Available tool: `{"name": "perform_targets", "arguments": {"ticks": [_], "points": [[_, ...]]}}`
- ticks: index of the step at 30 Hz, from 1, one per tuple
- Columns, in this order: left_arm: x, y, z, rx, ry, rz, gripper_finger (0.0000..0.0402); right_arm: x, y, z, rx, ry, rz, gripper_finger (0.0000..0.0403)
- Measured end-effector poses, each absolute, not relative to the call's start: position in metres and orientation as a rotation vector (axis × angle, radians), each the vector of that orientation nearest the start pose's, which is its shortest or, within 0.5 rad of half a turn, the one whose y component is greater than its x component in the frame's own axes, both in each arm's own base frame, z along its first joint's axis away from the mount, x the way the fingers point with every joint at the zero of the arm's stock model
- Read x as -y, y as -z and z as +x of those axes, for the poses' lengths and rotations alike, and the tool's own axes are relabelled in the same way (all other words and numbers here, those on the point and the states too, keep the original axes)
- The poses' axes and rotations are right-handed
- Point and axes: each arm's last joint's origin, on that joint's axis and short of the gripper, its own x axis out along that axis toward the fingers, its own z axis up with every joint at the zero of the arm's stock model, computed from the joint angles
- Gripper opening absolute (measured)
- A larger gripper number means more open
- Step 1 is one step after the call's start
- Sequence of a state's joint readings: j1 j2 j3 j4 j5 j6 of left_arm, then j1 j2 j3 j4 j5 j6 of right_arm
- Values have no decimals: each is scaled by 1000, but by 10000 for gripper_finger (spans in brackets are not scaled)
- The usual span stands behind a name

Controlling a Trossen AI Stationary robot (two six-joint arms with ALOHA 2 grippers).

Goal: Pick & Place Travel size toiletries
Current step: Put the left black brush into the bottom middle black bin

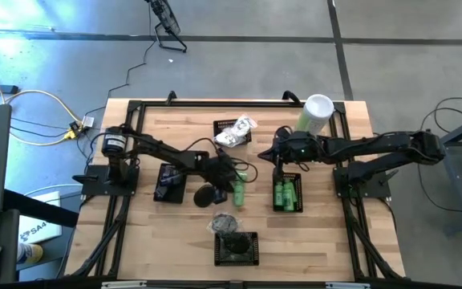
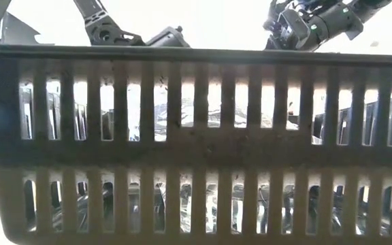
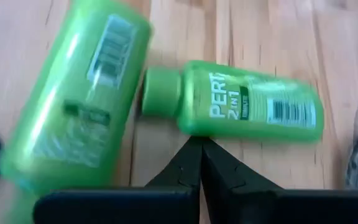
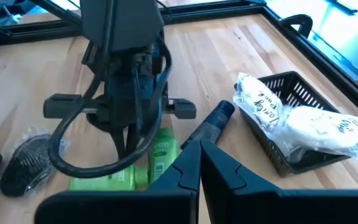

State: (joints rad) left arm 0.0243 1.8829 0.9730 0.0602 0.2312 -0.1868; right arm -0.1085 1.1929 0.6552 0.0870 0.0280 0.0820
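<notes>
Left gripper [image 3: 201,144], jaws pressed together and empty, tips just beside two loose green bottles [image 3: 247,106] at worktop [image 1: 167,233] centre. Right gripper [image 4: 197,149], jaws also pressed together, hovers at 1 o'clock of centre, between the packet basket [image 4: 291,134] and a basket of green bottles [image 1: 287,194]; a black basket lies toward the 6 o'clock edge.

2 green bottles [image 3: 166,106] lie flat (one's cap at the other's side) on wood.

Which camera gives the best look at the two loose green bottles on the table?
The left wrist view: the green bottles fill it, labels readable. The high view shows them small, the right wrist view partly hidden behind the left gripper; the low view shows none.
</notes>
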Motion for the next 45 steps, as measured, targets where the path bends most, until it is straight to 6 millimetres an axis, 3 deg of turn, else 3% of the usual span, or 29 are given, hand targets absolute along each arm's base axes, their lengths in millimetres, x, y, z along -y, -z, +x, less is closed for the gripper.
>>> {"name": "perform_targets", "arguments": {"ticks": [11,18,27,33,45], "points": [[-34,-125,365,-798,-28,-196,0,29,-233,249,-439,196,64,2],[-36,-128,368,-750,-36,-184,0,29,-233,249,-444,195,63,2],[-32,-184,348,-705,-2,-187,0,28,-233,249,-449,143,74,2],[-19,-201,323,-851,4,-211,0,26,-231,252,-449,59,96,2],[35,-191,300,-1116,-10,-296,0,33,-211,278,-393,-46,127,2]]}}
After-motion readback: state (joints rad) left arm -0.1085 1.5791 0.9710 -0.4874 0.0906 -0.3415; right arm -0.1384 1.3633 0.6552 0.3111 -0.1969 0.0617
